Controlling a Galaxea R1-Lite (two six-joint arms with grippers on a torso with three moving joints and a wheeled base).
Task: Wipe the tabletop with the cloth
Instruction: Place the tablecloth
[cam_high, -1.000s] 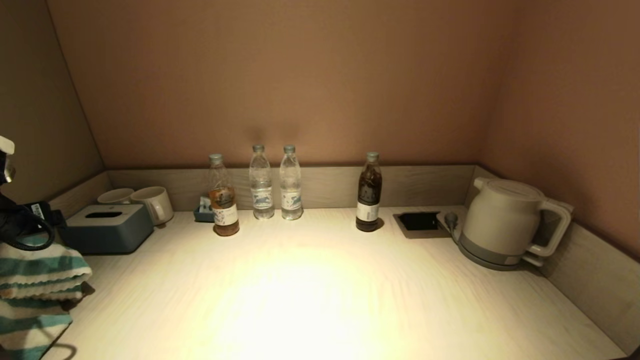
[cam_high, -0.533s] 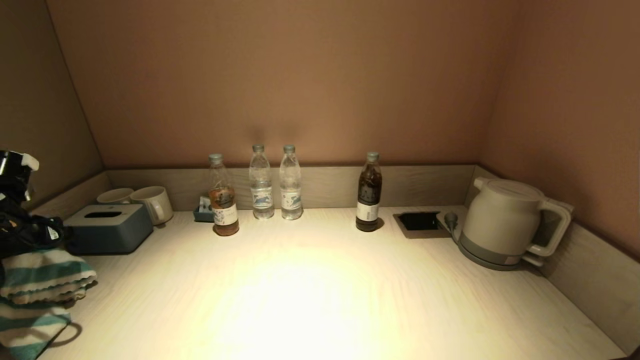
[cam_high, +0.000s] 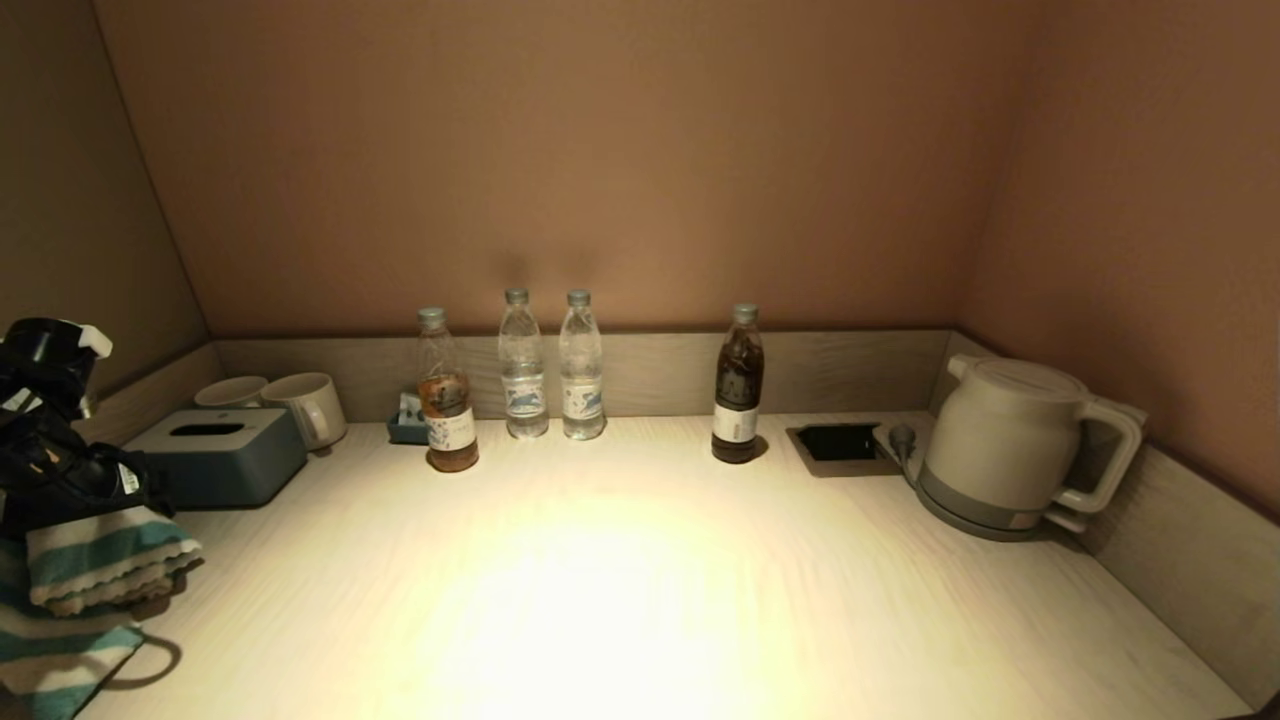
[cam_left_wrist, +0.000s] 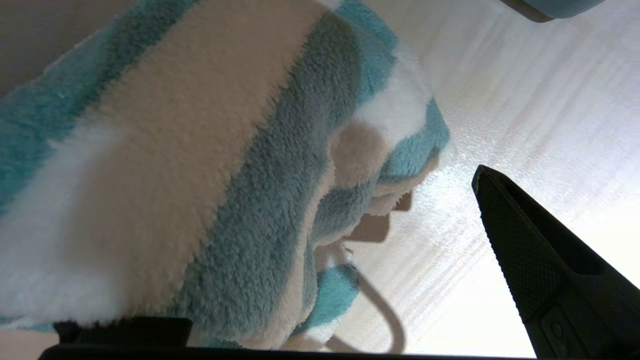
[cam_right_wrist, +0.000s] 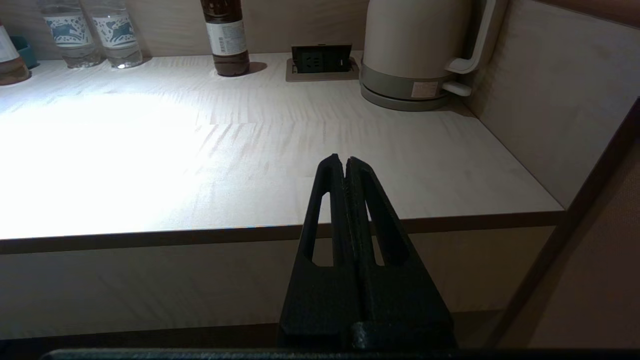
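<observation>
Step in hand, I'd say: reaching to grasp cloth (cam_high: 100, 560), wiping not begun. Left gripper (cam_high: 60, 480) at 9 o'clock edge of tabletop (cam_high: 620, 590) is open at the striped towel, not yet holding it. Right gripper (cam_right_wrist: 345, 165) parked off front edge, fingers pressed together, nothing held. Next: grasp cloth, lay it flat, sweep toward 3 o'clock, keeping clear of the tissue box (cam_high: 215, 455) and bottles (cam_high: 448, 400).

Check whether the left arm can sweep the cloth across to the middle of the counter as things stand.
Not yet. The left gripper still has to grasp the cloth at the tabletop's left edge; the tissue box and bottles sit farther back.
</observation>
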